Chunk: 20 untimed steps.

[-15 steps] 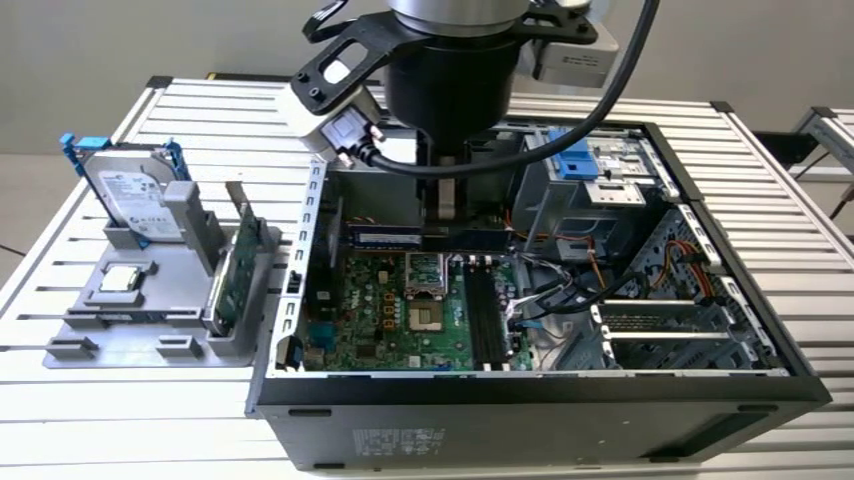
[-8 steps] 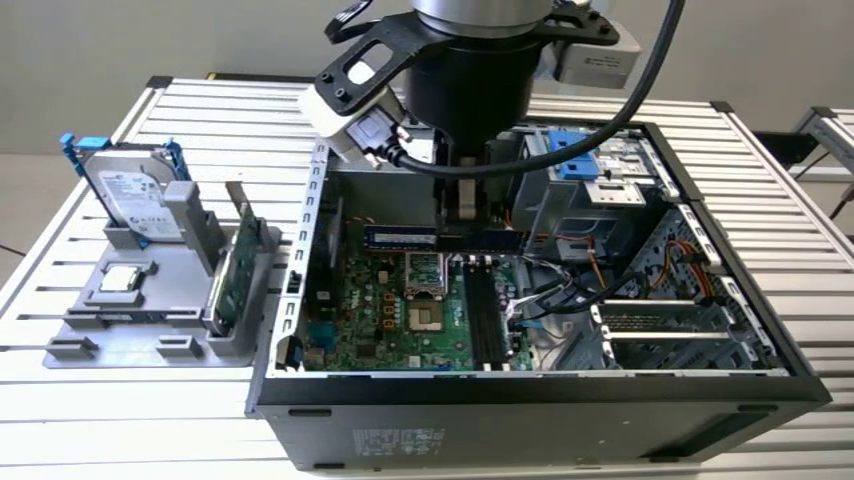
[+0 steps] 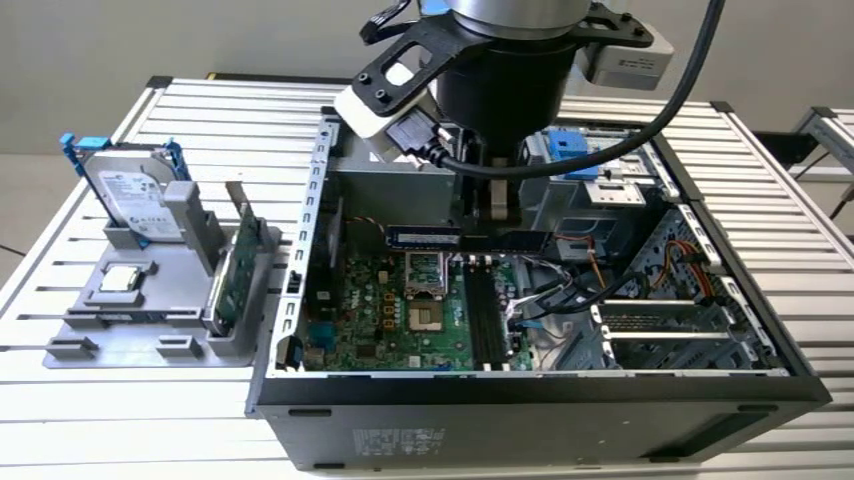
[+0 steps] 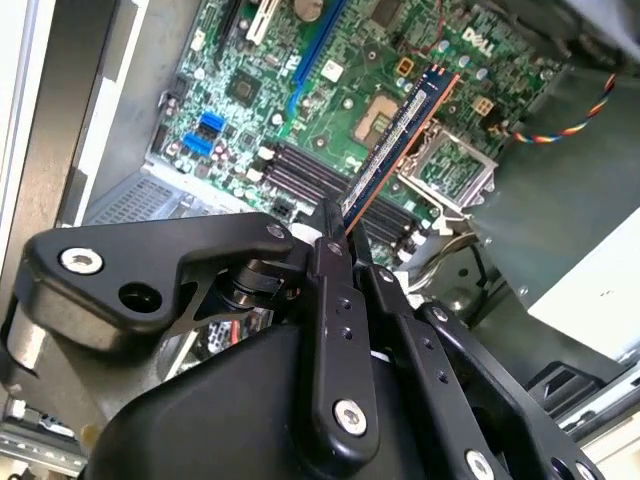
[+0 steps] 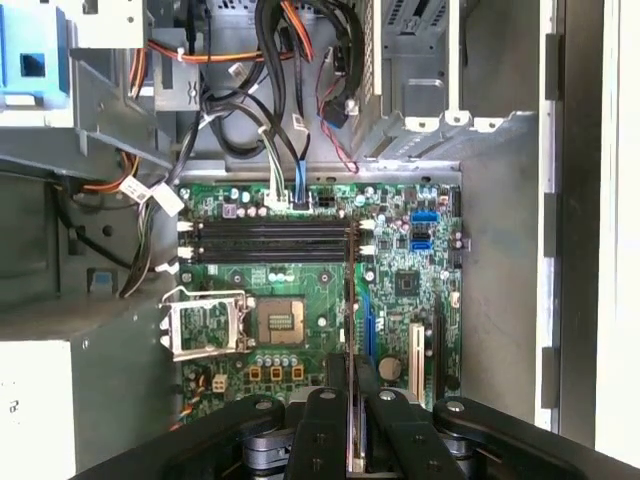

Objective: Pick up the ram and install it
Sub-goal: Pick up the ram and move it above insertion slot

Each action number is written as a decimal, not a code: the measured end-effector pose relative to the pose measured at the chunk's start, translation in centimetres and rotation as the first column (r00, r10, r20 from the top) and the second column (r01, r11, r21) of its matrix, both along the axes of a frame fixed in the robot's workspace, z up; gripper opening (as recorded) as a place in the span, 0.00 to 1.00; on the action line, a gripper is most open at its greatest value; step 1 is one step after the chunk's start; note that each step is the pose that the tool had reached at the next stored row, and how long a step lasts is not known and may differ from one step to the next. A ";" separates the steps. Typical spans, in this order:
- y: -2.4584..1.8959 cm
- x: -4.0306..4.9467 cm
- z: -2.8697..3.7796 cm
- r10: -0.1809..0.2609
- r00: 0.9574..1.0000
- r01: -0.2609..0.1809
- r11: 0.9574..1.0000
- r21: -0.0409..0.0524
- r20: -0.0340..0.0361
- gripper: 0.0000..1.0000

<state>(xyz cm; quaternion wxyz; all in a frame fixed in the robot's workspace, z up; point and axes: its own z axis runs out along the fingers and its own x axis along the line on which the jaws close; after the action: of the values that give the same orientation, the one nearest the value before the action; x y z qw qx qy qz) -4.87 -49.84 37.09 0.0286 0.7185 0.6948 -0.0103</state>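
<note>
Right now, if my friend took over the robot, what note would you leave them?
Gripper: shut on the ram.
Ram: held in the air inside the open computer case, above the motherboard.
Done: the ram is picked up.
Left: it is not yet in the black slots, which look empty.
</note>
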 end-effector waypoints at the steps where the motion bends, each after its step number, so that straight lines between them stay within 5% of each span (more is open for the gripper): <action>1: 0.00 0.24 0.00 0.000 1.000 0.000 1.000 0.000 0.000 0.00; 20: 0.00 4.05 0.00 -0.003 1.000 0.003 1.000 0.000 -0.001 0.00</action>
<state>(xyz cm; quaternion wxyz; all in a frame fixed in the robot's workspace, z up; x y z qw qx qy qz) -0.82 -49.84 37.09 0.0283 0.7196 0.6937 -0.0107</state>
